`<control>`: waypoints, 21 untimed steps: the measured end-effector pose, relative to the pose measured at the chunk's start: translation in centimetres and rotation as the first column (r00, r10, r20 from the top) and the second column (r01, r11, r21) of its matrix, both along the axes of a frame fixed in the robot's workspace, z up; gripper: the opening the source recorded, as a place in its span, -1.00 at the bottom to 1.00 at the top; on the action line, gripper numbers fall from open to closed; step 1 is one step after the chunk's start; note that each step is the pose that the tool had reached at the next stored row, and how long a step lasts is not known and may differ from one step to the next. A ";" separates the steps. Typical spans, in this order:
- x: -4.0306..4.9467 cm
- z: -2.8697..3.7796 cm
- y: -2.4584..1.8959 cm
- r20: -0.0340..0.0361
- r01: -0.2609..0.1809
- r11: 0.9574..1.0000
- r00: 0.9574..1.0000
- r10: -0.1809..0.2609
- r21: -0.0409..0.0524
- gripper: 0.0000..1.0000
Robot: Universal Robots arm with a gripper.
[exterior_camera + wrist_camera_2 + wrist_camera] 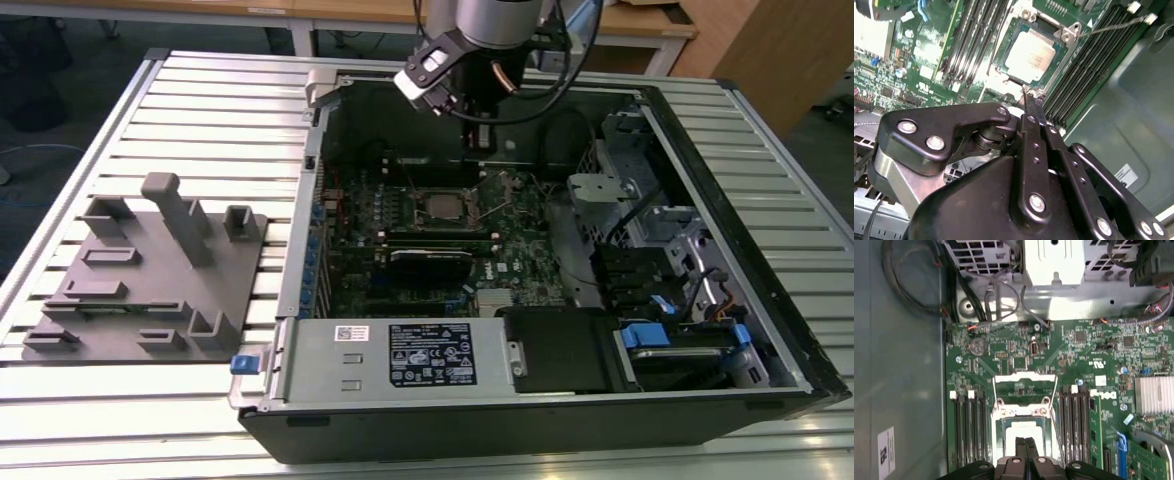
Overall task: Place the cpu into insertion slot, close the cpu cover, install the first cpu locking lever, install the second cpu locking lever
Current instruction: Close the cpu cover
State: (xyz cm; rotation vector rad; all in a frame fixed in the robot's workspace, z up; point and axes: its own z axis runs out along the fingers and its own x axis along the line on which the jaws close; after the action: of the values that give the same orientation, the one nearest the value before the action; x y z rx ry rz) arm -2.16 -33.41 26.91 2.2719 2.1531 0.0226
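Second wrist view: square silvery cpu (1030,56) lies in metal-rimmed insertion slot (1004,64).

Green board, silver chip, black gripper.
The motherboard (1069,345) is dark green, flecked with fine pale traces; the cpu (1030,56) top pale silvery-grey; memory slots (970,425) black; the gripper (1024,94) glossy black with silver screws; the table (200,100) light grey in ribbed stripes; the fixture (147,270) matt grey.
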 end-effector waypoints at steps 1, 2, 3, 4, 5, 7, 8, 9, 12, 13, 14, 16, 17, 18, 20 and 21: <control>0.19 -0.01 0.02 0.000 0.000 1.000 1.000 0.000 0.000 -0.80; 0.37 -0.02 0.04 0.000 0.000 1.000 1.000 0.000 0.000 -0.80; 0.57 -0.03 0.07 0.000 0.000 1.000 1.000 0.000 0.000 -0.80; 0.78 -0.04 0.09 0.000 0.000 1.000 1.000 0.000 0.000 -0.80; 0.99 -0.05 0.12 0.000 0.000 1.000 1.000 0.000 0.000 -0.80; 1.39 -0.07 0.14 0.000 0.000 1.000 1.000 0.000 0.000 -0.80; 1.63 -0.08 0.14 0.000 0.000 1.000 1.000 0.000 0.000 -0.80; 1.85 -0.10 0.15 0.000 0.000 1.000 1.000 0.000 0.000 -0.80; 2.54 -0.15 0.19 0.000 0.000 1.000 1.000 0.000 0.000 -0.80; 2.79 -0.16 0.21 0.000 0.000 1.000 1.000 0.000 0.000 -0.80; 3.06 -0.19 0.23 0.000 0.000 1.000 1.000 0.000 0.000 -0.80; 3.58 -0.22 0.26 0.000 0.000 1.000 1.000 0.000 0.000 -0.80; 3.81 -0.24 0.28 0.000 0.000 1.000 1.000 0.000 0.000 -0.80; 4.03 -0.25 0.30 0.000 0.000 1.000 1.000 0.000 0.000 -0.80; 4.46 -0.29 0.32 0.000 0.000 1.000 1.000 0.000 0.000 -0.80; 4.69 -0.31 0.34 0.000 0.000 1.000 1.000 0.000 0.000 -0.80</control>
State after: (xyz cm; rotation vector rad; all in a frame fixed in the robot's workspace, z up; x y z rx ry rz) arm 2.53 -33.06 26.60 2.2718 2.1532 0.0225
